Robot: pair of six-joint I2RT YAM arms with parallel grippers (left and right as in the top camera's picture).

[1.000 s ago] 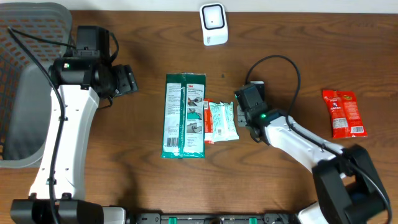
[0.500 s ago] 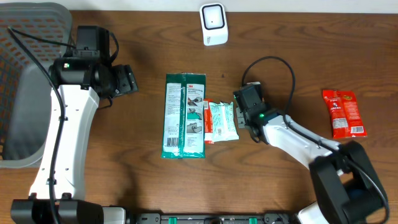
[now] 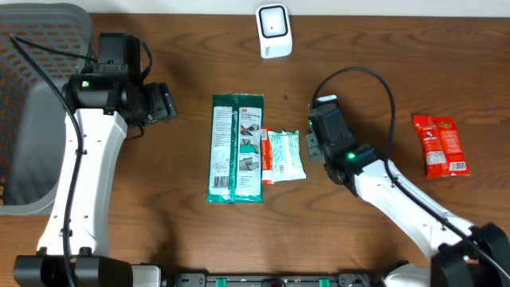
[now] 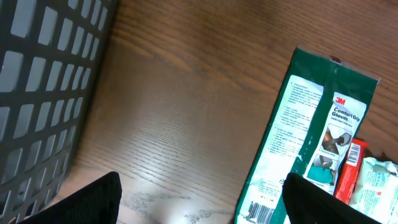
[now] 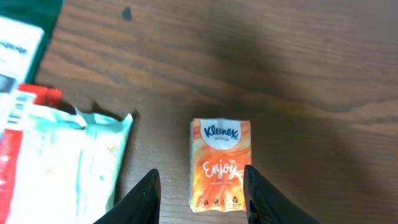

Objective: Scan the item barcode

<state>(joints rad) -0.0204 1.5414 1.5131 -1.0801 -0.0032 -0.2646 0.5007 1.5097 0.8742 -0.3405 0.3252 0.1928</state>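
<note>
Orange tissue pack [image 5: 220, 164] is seen flat on the wooden table [image 5: 292, 56], just beside a mint-green packet [image 5: 68, 162]. It is well below, not gripped by, the parted fingers of the right gripper [image 5: 201, 173]. The left gripper [image 4: 202, 180] is held wide apart and empty near a green glove pack [image 4: 311, 143]. A white scanner [image 3: 273, 30] is set at the far edge.

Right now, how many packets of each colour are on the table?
Green gloves pack: 1
Red packets: 2
Pale mint packet: 1
Orange tissue pack: 1
Total: 5
</note>
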